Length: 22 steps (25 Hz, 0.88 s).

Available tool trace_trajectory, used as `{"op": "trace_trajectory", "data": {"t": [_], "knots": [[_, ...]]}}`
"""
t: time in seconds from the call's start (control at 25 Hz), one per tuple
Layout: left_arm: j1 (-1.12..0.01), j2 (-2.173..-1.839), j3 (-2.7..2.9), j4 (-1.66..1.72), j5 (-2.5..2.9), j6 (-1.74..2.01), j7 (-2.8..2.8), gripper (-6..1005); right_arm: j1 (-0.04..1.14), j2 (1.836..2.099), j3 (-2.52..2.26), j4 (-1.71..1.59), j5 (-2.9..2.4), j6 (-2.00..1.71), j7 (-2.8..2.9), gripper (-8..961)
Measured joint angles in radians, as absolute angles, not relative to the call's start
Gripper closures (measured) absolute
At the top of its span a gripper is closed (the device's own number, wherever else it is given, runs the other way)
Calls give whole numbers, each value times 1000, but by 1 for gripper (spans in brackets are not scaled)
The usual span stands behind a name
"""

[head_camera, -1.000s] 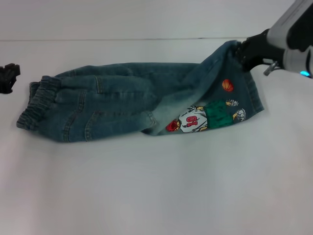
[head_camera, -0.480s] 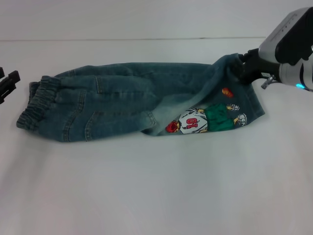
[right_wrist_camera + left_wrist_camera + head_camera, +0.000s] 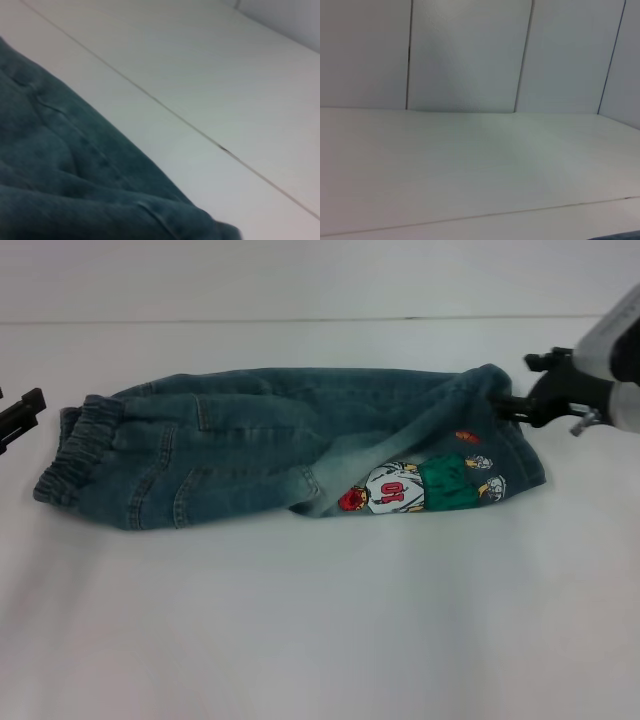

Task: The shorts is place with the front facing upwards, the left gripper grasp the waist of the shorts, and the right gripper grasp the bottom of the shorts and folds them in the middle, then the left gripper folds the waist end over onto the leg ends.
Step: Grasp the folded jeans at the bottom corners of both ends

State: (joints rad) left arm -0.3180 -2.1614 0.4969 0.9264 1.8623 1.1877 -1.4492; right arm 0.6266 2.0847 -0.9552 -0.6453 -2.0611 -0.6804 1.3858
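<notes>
The denim shorts [image 3: 250, 440] lie folded lengthwise on the white table [image 3: 320, 620]. Their elastic waist [image 3: 75, 452] points left. The leg ends [image 3: 490, 430], with a cartoon basketball player print [image 3: 415, 485], lie rumpled at the right. My right gripper [image 3: 522, 383] is open just past the leg ends, at the cloth's far right corner, with nothing held. The right wrist view shows denim shorts [image 3: 75, 180] close up. Only a black tip of my left gripper [image 3: 20, 412] shows at the left edge, a short way from the waist.
A seam line [image 3: 300, 319] crosses the table behind the shorts. The left wrist view shows only the white table [image 3: 470, 165] and grey wall panels [image 3: 465, 55].
The right gripper has lowered the raised leg end, let go of it and pulled back to the right. The leg end now lies rumpled. The left gripper has shifted slightly outward.
</notes>
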Motion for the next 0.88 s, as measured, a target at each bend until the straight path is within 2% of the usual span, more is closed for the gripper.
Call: {"op": "trace_trajectory", "data": {"t": [0.36, 0.56, 0.88], "knots": [[-313, -2163, 494, 926, 1862, 1207, -1443, 397, 512, 2092, -932, -780, -2032, -803, 1408, 136], [-291, -2163, 415, 925, 1854, 1379, -1361, 404, 438, 2084, -901, -809, -1881, -1014, 1334, 5], [-223, -2161, 242, 817, 1822, 1731, -1092, 398, 362, 2089, -748, -671, -1623, -1342, 1047, 8]]}}
